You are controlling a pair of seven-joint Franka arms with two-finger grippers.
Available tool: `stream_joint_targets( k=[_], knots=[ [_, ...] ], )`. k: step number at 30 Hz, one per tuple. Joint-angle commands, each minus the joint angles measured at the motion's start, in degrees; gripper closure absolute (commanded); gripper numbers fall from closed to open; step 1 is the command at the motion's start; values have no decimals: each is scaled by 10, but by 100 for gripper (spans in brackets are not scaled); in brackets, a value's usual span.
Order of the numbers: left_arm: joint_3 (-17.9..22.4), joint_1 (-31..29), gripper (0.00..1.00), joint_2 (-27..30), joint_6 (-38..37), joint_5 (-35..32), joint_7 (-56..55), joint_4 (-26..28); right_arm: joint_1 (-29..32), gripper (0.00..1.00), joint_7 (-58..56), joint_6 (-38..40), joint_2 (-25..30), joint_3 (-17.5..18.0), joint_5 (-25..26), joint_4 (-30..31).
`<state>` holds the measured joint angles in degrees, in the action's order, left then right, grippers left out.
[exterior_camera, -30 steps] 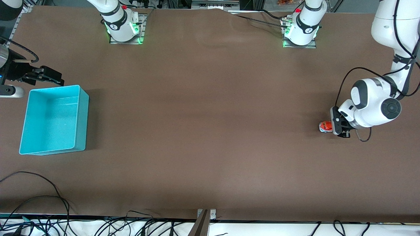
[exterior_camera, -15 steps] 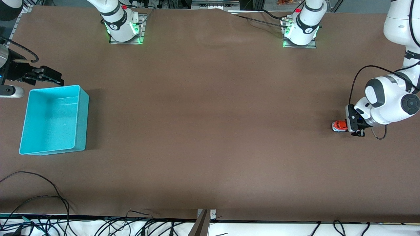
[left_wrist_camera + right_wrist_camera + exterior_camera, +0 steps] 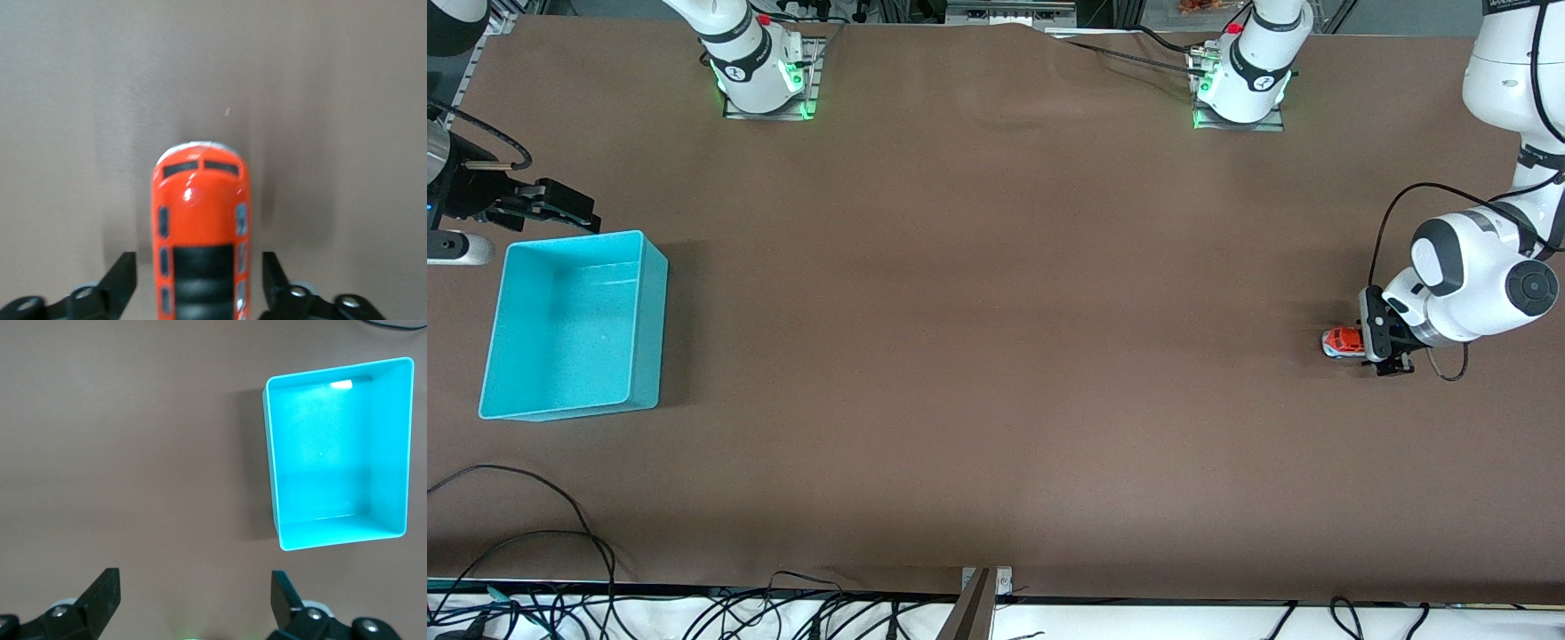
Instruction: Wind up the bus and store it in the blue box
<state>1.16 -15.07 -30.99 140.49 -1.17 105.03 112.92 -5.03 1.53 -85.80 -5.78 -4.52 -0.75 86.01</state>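
Observation:
The bus [image 3: 1341,341] is a small orange-red toy with a dark roof panel, standing on the brown table near the left arm's end. My left gripper [image 3: 1362,345] is low over its rear end. In the left wrist view the bus [image 3: 200,227] lies between the fingers [image 3: 124,279] of the left gripper [image 3: 199,283], which is open, with a gap on each side. The blue box [image 3: 574,324] stands empty at the right arm's end and shows in the right wrist view [image 3: 337,453]. My right gripper [image 3: 560,209] [image 3: 197,600] waits open above the table beside the box.
The arm bases [image 3: 760,76] stand along the table's edge farthest from the camera. Loose cables [image 3: 534,533] lie at the table's near edge. A wide bare stretch of brown table [image 3: 996,338] separates the bus from the box.
The left gripper and the bus moved together toward the left arm's end of the table, then came back slightly. The right arm has not moved.

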Motion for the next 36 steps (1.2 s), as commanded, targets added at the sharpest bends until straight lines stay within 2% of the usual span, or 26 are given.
stream_joint_targets(
  k=[1, 7, 13, 23, 31, 36],
  knots=[
    [-3, 13, 0, 22, -72, -15, -8, -44, -1, 0, 0, 9, -2, 0, 11, -13],
    [-5, 14, 0, 44, -202, -15, -39, -112, -1, 0, 0, 9, -2, 0, 11, -13],
    [-6, 24, 0, 55, -276, -10, -104, -175, -1, 0, 0, 9, -2, 0, 11, -13],
    [-41, 29, 0, 59, -434, -5, -336, -298, -1, 0, 0, 9, -2, 0, 11, -13],
    [-76, 30, 0, 60, -499, -7, -545, -337, -1, 0, 0, 10, -2, 0, 11, -13],
    [-92, 31, 0, 70, -516, -7, -607, -345, -1, 0, 0, 11, -2, 1, 11, -13]
  ],
)
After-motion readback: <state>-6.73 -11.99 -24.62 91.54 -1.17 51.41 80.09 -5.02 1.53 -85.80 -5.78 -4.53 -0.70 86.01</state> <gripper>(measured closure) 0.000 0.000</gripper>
